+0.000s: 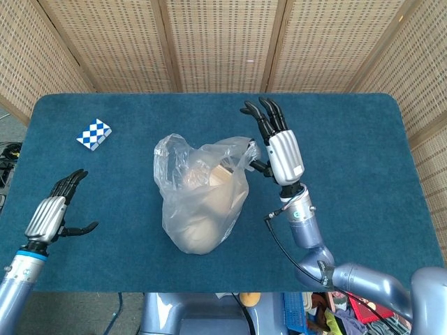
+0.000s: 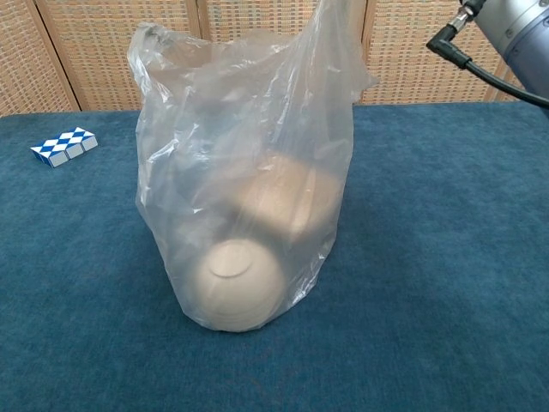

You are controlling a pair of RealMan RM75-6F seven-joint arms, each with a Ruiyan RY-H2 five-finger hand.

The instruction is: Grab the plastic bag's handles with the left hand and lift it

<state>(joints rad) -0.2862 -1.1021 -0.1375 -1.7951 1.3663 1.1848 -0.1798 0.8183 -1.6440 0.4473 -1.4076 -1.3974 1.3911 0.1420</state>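
- While the plastic bag [image 1: 201, 195] stands upright near the middle of the blue table [image 1: 363, 139], the right hand [image 1: 276, 150] pinches its right-side handle [image 1: 246, 155] between thumb and a finger, the other fingers stretched out towards the wicker screen [image 1: 223, 42]
- Seen from the chest view, that handle rises as a taut strip of plastic out of the top of the frame, and the bag's other handle [image 2: 153, 41] stands loose at the upper left
- Pale, rounded containers [image 2: 236, 287] sit inside the bag, blurred by the plastic
- Well apart from the bag, at the table's near left edge, the left hand [image 1: 56, 215] holds nothing, fingers spread and pointing up and away, thumb out to the side
- A blue-and-white chequered block [image 1: 94, 133] lies near the far left corner of the table, apart from everything else
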